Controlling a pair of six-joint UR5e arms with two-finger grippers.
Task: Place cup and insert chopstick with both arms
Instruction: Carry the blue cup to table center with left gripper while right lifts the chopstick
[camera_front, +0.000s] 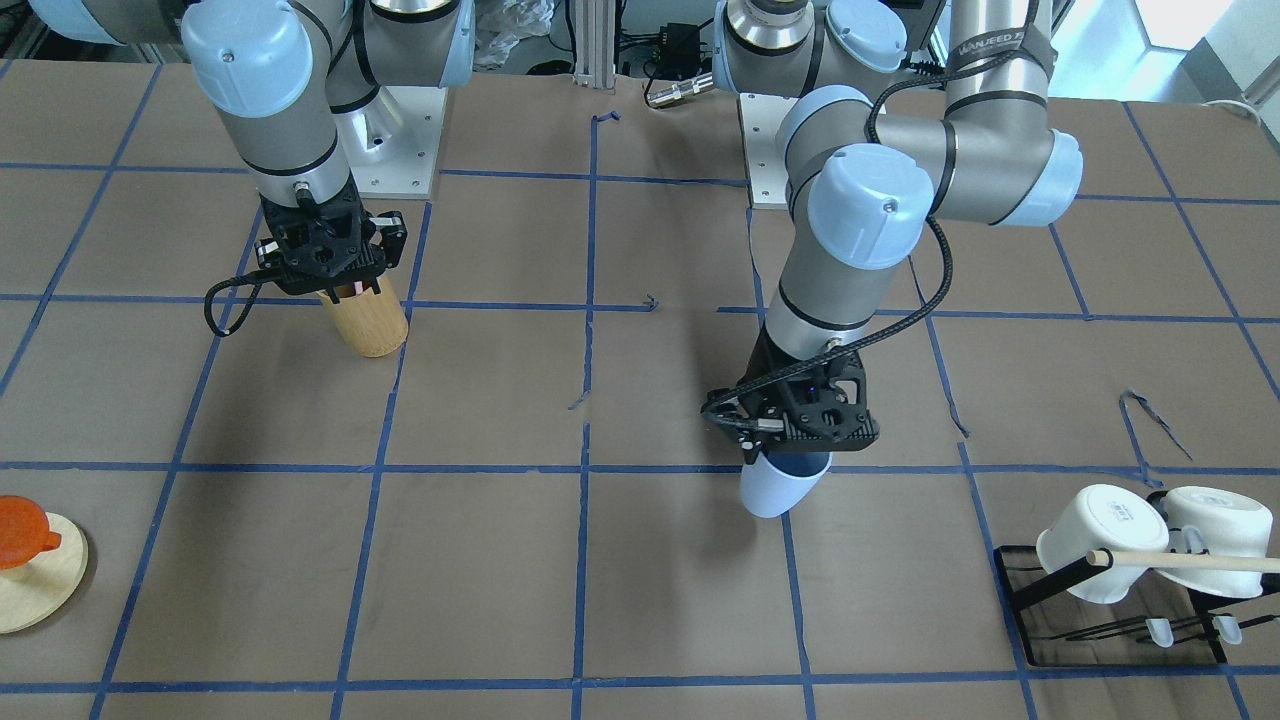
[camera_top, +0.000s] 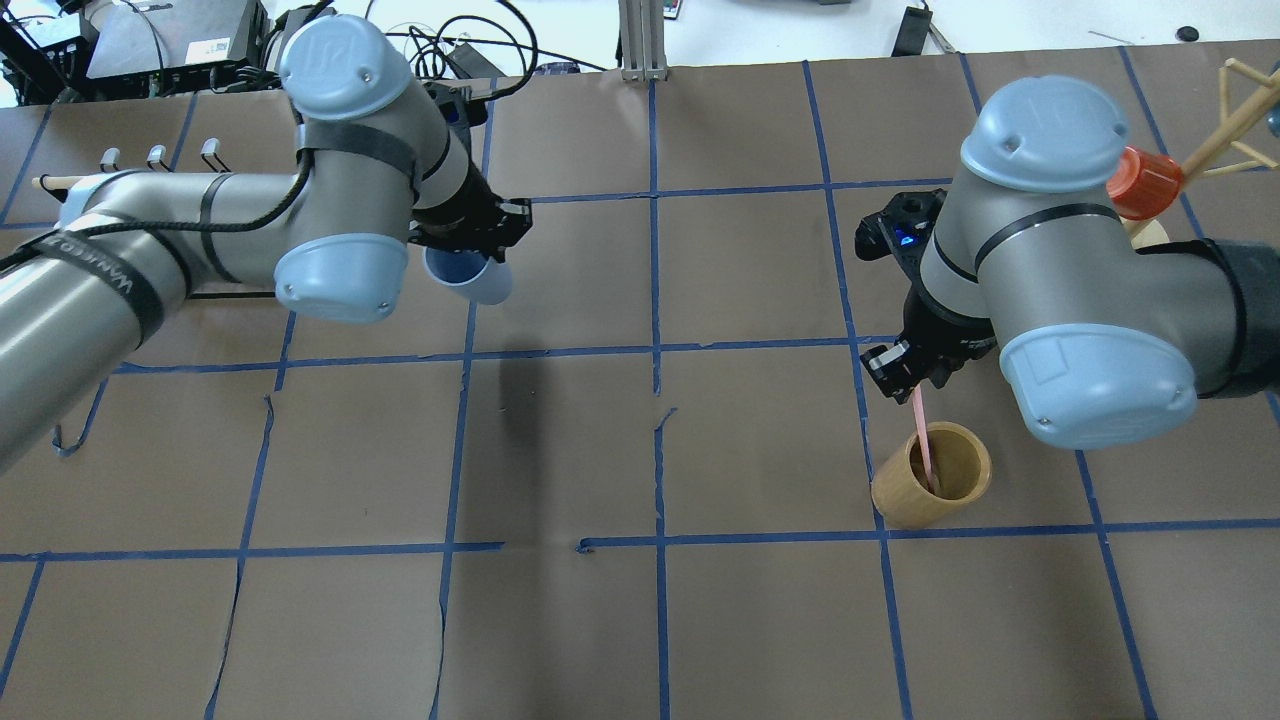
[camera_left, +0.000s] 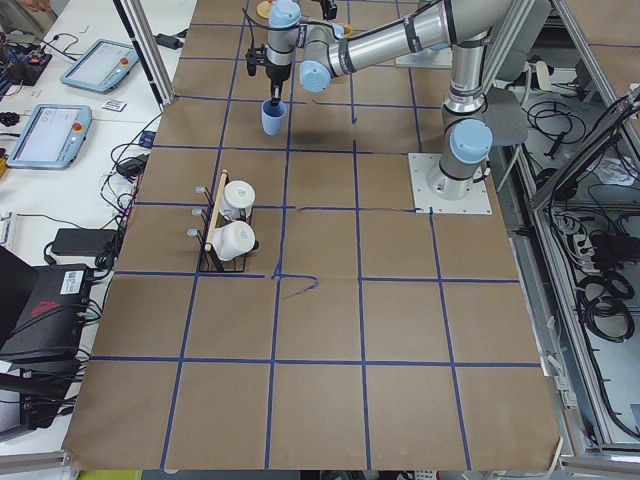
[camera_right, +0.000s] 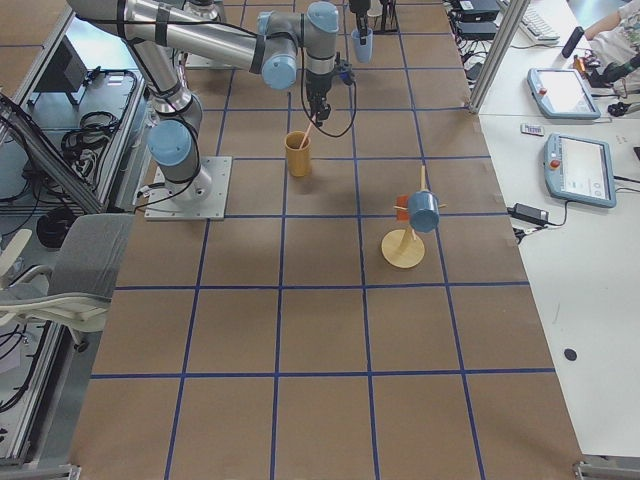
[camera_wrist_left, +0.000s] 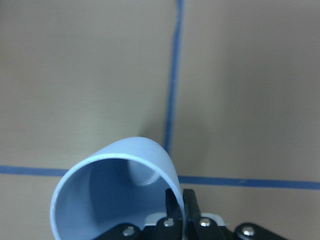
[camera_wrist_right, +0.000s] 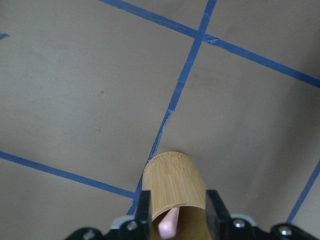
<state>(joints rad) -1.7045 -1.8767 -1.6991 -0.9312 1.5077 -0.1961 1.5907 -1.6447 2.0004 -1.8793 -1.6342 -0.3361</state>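
Left jaws clamped on the rim wall of the cup (camera_wrist_left: 142, 157), held low at mid-desk (camera_front: 480, 580); contact unclear. Right jaws apart, straddling the chopstick (camera_wrist_right: 169, 226) in the bamboo cylinder (camera_wrist_right: 172, 180). Step: cup placement. Next: release cup, grip chopstick.

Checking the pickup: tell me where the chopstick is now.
Overhead view, right side: the chopstick leans in the bamboo cylinder, its top inside the open right end effector.
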